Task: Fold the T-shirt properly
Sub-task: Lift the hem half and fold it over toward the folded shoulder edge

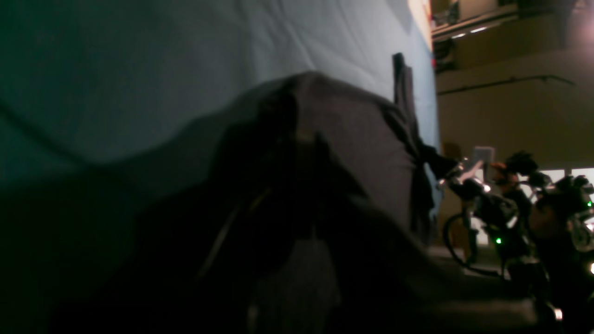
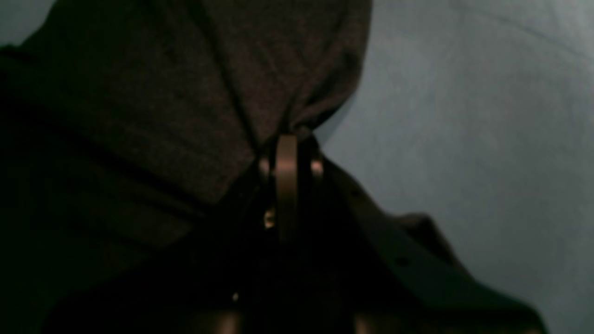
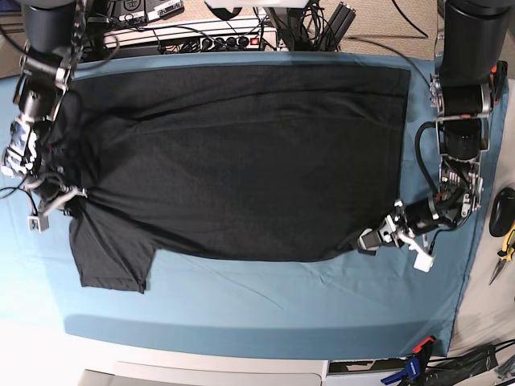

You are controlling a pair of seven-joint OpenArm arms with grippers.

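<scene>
Both claws clamp the T-shirt (image 3: 241, 153): left gripper (image 3: 372, 240) at its hem corner, right gripper (image 3: 63, 193) by the sleeve. Dark cloth hides the left fingertips in the left wrist view.

One black T-shirt (image 3: 241, 153) is lying spread over one blue table cloth (image 3: 265, 301). Two robot arms are reaching in, one at each side, and each is carrying one gripper: the left gripper (image 3: 368, 241) and the right gripper (image 3: 71, 193), two in all. One short sleeve (image 3: 113, 249) of the shirt is showing clearly at the near corner. Off the cloth's edge one black computer mouse (image 3: 500, 211) is sitting, with one pair of yellow-handled pliers (image 3: 504, 251) just beside it. At the back, one power strip (image 3: 193, 36) is lying among cables too tangled to count.
</scene>
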